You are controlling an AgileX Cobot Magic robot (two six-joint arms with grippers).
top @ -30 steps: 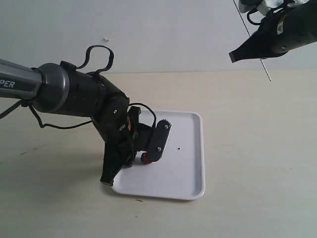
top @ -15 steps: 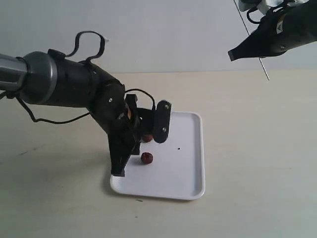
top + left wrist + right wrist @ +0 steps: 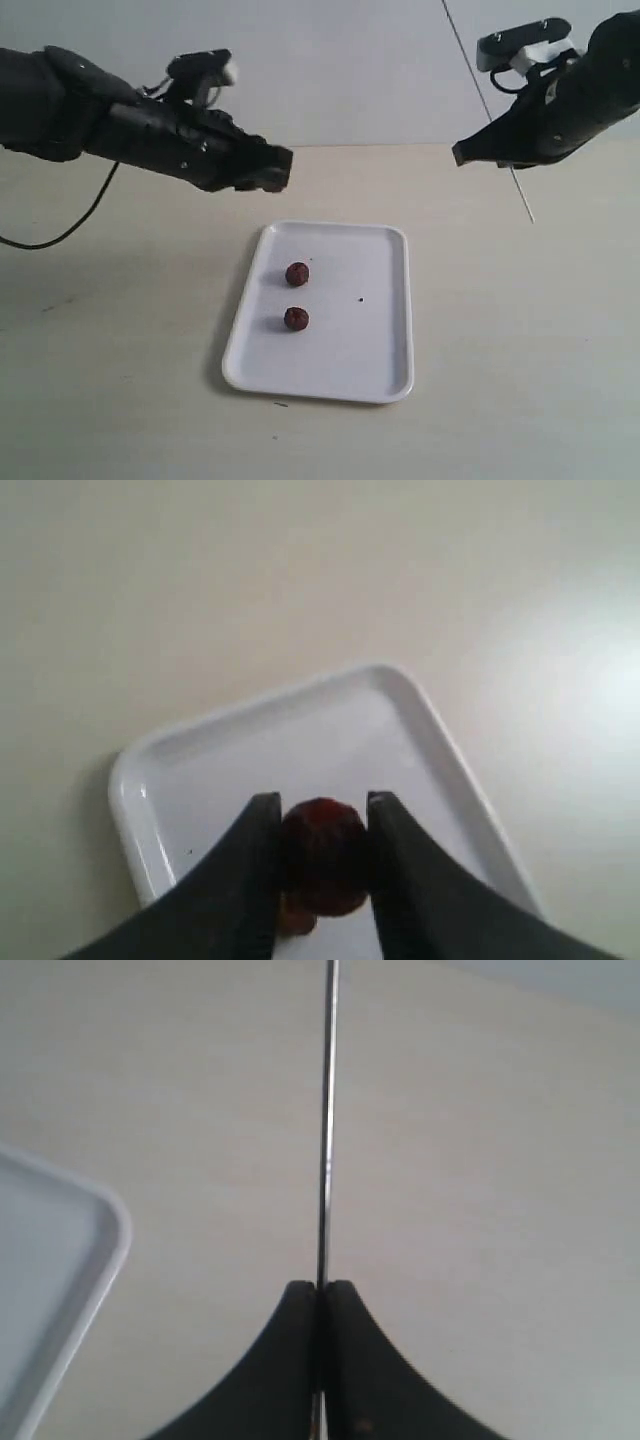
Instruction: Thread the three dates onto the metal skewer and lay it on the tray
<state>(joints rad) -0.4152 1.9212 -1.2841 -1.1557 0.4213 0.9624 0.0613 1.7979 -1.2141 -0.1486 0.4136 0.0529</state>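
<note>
On the table (image 3: 520,350) lies the tray (image 3: 385,335). The left gripper (image 3: 322,802), raised clear of it, pinches one date (image 3: 322,860) between half-spread fingers. The right gripper (image 3: 320,1288), raised beside the tray, clamps tight on the skewer (image 3: 326,1110). Two dates (image 3: 297,273) (image 3: 296,318) sit near each other on the tray.
</note>
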